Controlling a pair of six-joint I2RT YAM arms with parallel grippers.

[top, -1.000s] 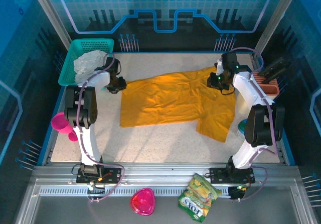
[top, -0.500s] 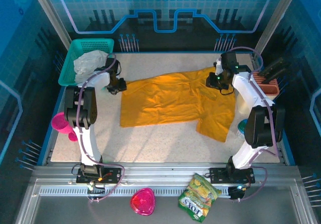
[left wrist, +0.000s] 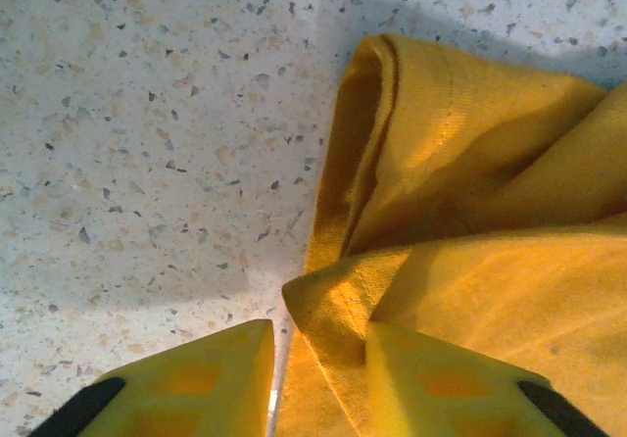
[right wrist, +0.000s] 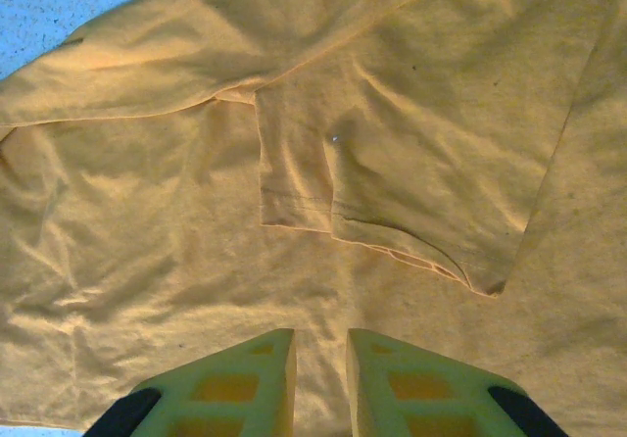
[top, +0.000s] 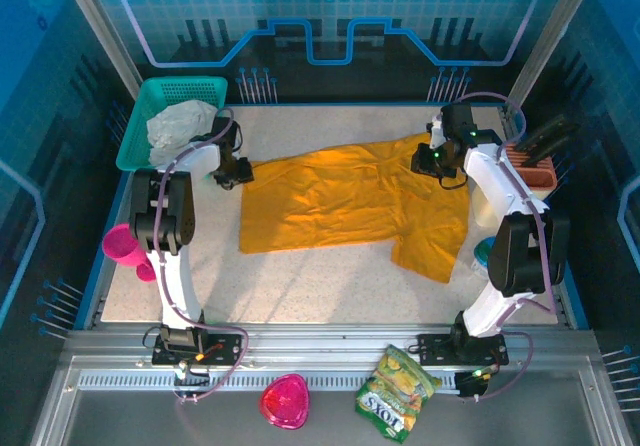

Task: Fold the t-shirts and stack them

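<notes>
The left gripper (left wrist: 318, 344) stands a little open at a folded corner of the t-shirt (top: 345, 201). The right gripper (right wrist: 321, 349) shows a narrow gap over it; whether it pinches, I cannot tell. The thin, wrinkled mustard cloth lies spread on the speckled table (top: 300, 276), long axis left to right.

This was a robotics lab test cell. A speckled table (top: 330, 286) sat inside a frame of aluminium posts (top: 98, 26), with a blue printed backdrop (top: 330, 6) bearing a gear motif across the top of the frame. Two robot arms (top: 165, 236) were bolted to a metal rail (top: 320, 376) along the bottom. Loose props lay about: a teal basket (top: 150, 91) at upper left, a snack bag (top: 397, 391) and a pink bowl (top: 285, 401) at the bottom.
</notes>
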